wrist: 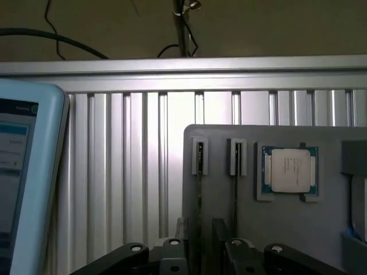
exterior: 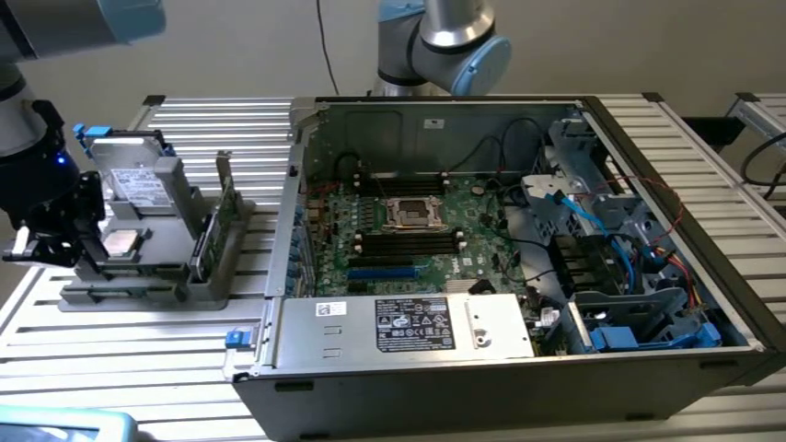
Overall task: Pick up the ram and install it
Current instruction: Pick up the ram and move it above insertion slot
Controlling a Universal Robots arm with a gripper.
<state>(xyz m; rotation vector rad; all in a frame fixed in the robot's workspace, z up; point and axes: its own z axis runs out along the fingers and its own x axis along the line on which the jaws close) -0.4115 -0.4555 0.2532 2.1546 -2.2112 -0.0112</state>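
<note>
One arm (exterior: 28, 147) low beside holder (exterior: 138, 296), jaws apart, facing ram (exterior: 208, 238).

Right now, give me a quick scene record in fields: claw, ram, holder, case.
claw state: the claw is open and holds nothing
claw position: at the gray holder, on its end toward the exterior view's left
ram: the ram stands on edge in the holder, not yet picked up
holder contents: also a processor chip and a drive
case: the computer case is open, with the motherboard exposed, to the exterior view's right of the holder
surface: slatted table
</note>
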